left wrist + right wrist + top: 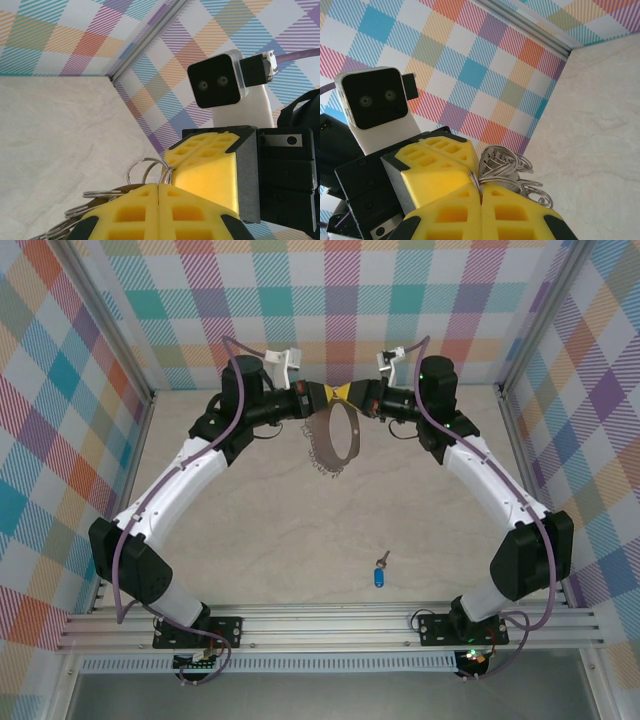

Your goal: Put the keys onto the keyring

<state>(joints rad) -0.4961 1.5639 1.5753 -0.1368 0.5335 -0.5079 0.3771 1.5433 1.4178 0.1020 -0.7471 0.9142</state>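
Observation:
The keyring (337,434), a large silver hoop fringed with small loops, hangs above the table at the back centre. My left gripper (324,395) and right gripper (349,395) meet tip to tip at its top, both shut. In the left wrist view the left gripper (159,185) pinches a small loop (146,169) of the keyring. In the right wrist view the right gripper (481,188) is shut on the same cluster of loops (506,162). The key (380,575), with its blue head, lies alone on the table near the front edge.
Plaid walls and aluminium frame posts (115,335) enclose the pale table (300,540). The rail with both arm bases (330,625) runs along the front edge. Each wrist camera faces the other (217,85) (372,105) at close range.

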